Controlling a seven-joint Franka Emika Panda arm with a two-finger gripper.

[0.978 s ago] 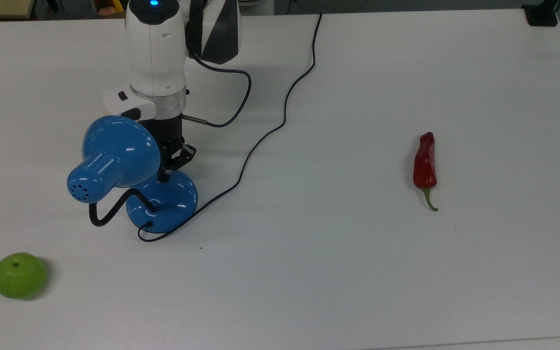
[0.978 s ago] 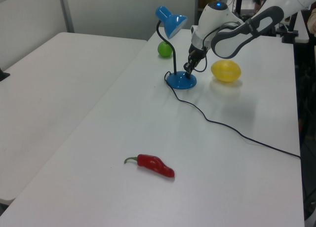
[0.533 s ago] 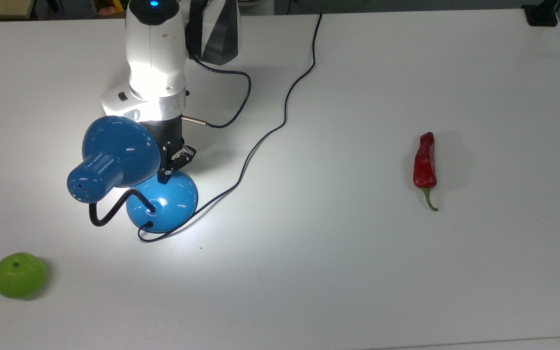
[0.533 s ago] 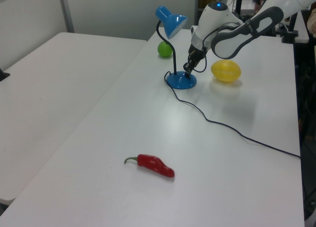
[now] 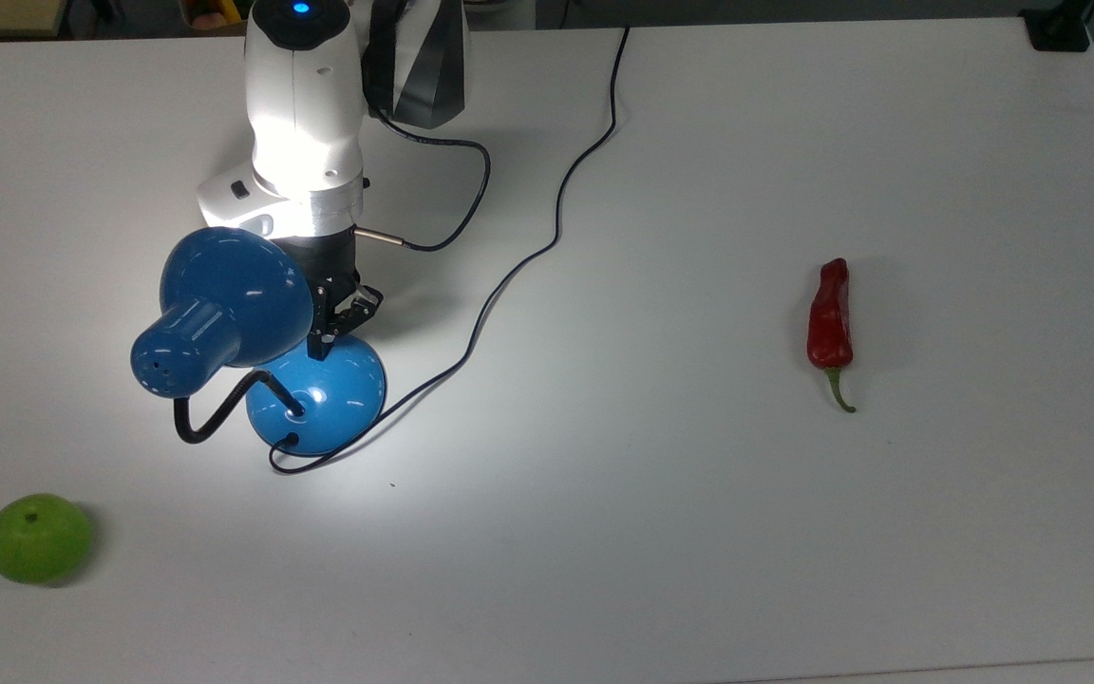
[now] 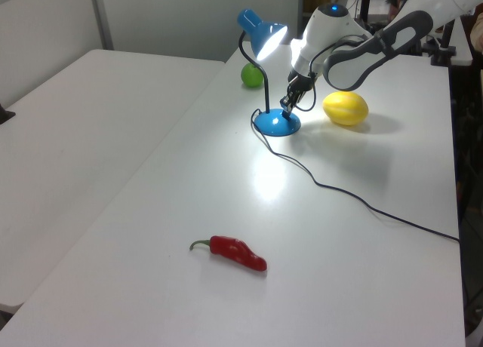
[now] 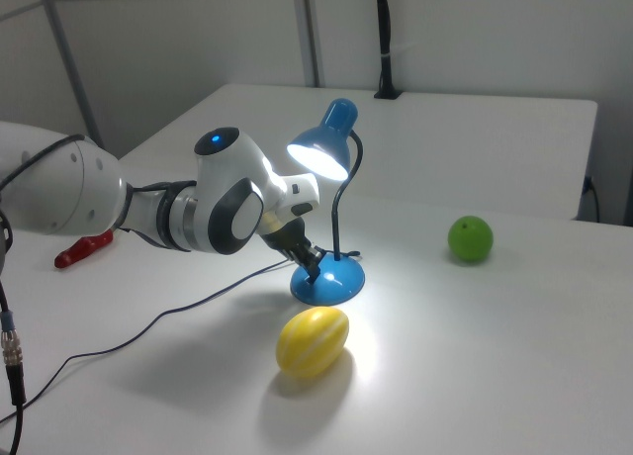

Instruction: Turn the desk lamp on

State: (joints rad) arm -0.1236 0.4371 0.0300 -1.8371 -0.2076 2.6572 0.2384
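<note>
While the desk lamp (image 5: 253, 351) glows, throwing a bright pool across the white table (image 5: 699, 522), my gripper (image 5: 333, 328) hangs at the upper edge of its domed blue base (image 5: 319, 391), at about twelve o'clock on that dome in the top view. Fingertips point down at the dome; I cannot tell whether they touch it. Finger state: they are pressed together.

Lamp stands toward nine o'clock of the table in the top view. Shade (image 7: 318, 145) lit from inside in the right view, mouth turned down toward the table. Black gooseneck (image 5: 219, 413) loops off the base toward eight o'clock. Thin black cord (image 5: 547, 228) leaves the base and runs off toward one o'clock.

Green fruit (image 5: 38, 538) at eight o'clock, well apart from the lamp. Red chili pepper (image 5: 830, 318) at three o'clock, well apart. Yellow fruit (image 7: 313, 341) near the base in the right view, at six o'clock of it.
</note>
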